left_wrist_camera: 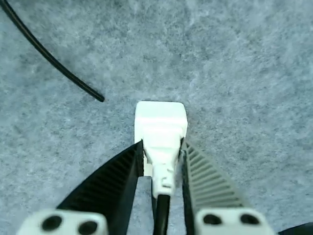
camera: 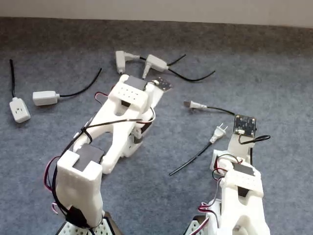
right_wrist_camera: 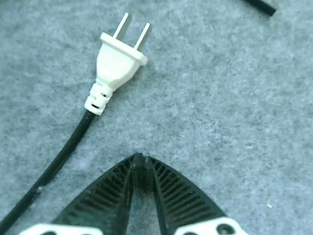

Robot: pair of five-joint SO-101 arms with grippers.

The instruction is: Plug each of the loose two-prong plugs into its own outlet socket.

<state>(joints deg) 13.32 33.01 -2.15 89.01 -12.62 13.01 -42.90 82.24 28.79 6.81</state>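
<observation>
A white rectangular outlet socket (left_wrist_camera: 160,117) on a black cord is clamped in the left gripper (left_wrist_camera: 161,145), just below and left of the centre of the high view. The right gripper (right_wrist_camera: 142,159) is closed on nothing at the lower right. The white two-prong plug (right_wrist_camera: 117,61) near it and a second plug (camera: 193,104) at centre right are seen lying loose on the grey carpet (camera: 274,73), so no insertion is judged done.

Grey carpet (camera: 274,58), finely mottled. Plug (right_wrist_camera: 117,61) white, prongs (right_wrist_camera: 122,24) silvery, cord (right_wrist_camera: 63,152) black. Socket (left_wrist_camera: 161,125), lower centre of left wrist view, white, cord black. Left gripper (left_wrist_camera: 161,147), right gripper (right_wrist_camera: 143,161): fingers (left_wrist_camera: 115,176) black, ribbed. Arms (camera: 127,103) white; wires (camera: 49,176) red, black.
</observation>
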